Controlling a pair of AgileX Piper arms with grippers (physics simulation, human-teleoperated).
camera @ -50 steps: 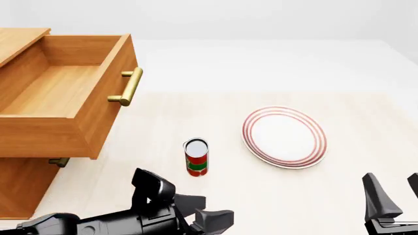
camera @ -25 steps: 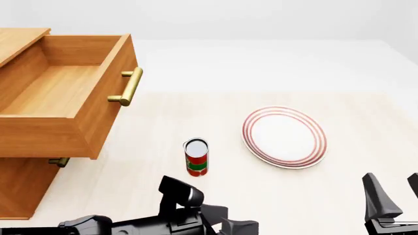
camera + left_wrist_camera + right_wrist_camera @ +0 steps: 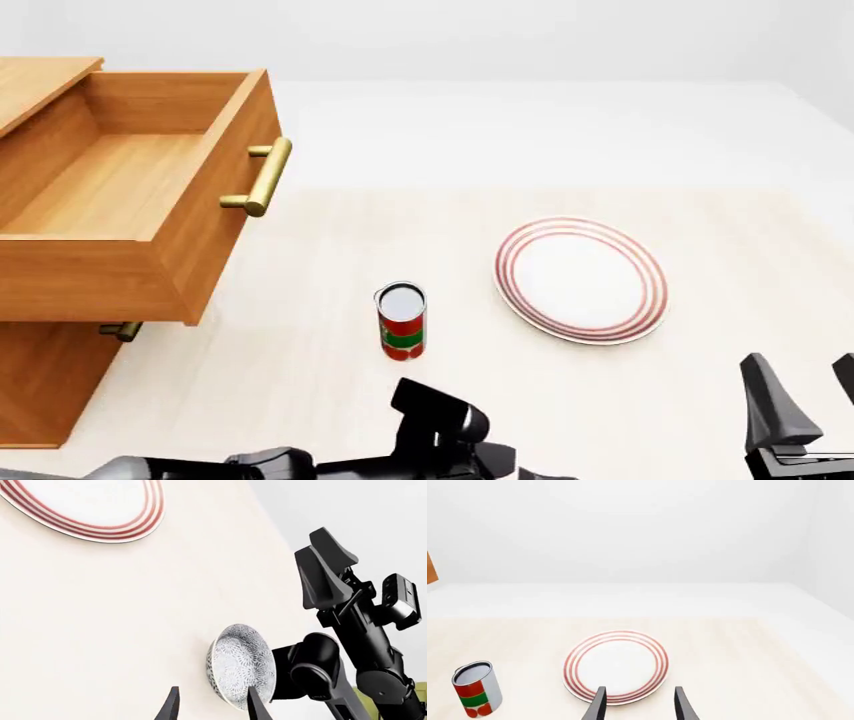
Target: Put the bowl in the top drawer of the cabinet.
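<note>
The bowl [image 3: 239, 661], white with a dense blue-grey flower pattern, shows only in the left wrist view, on the table close to the right arm's base [image 3: 313, 672]. My left gripper [image 3: 212, 707] is open just short of it, and one fingertip [image 3: 255, 705] overlaps its rim in the picture. In the front view the left arm [image 3: 434, 432] shows, low along the near edge, and the right gripper at the bottom right corner. The top drawer [image 3: 80, 270] of the cabinet [image 3: 40, 385] is pulled out at the left, with nothing in it. My right gripper [image 3: 807, 398] [image 3: 639, 707] stands open and holds nothing.
A flat white plate with red rings [image 3: 581, 280] [image 3: 617, 666] [image 3: 100, 510] lies right of centre. A red and green can [image 3: 400, 320] [image 3: 475, 687] stands upright mid-table. The drawer's brass bar handle [image 3: 263, 178] juts toward the table, with a smaller handle [image 3: 120, 330] below it.
My left arm has swung to the right along the table's near edge and sunk lower in the front view. The right gripper, can and plate have not moved.
</note>
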